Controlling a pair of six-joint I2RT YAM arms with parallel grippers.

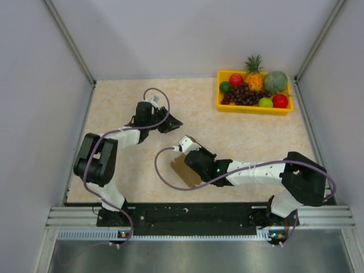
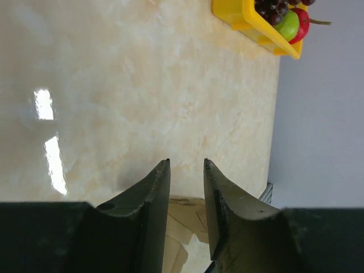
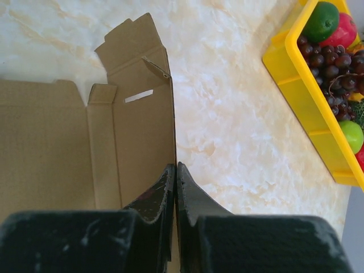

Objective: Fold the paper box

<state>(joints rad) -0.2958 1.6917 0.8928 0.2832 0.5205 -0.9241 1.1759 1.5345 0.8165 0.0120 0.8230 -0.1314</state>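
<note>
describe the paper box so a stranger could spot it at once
On the beige marbled table, look near the front edge, under the right arm's wrist. The paper box sits there, its edge pinched in the right gripper. It is the only brown cardboard, notched and creased, unlike the yellow fruit tray at the far right.

Top view high, wide — wrist views close; all share tray (image 1: 253, 108).
</note>
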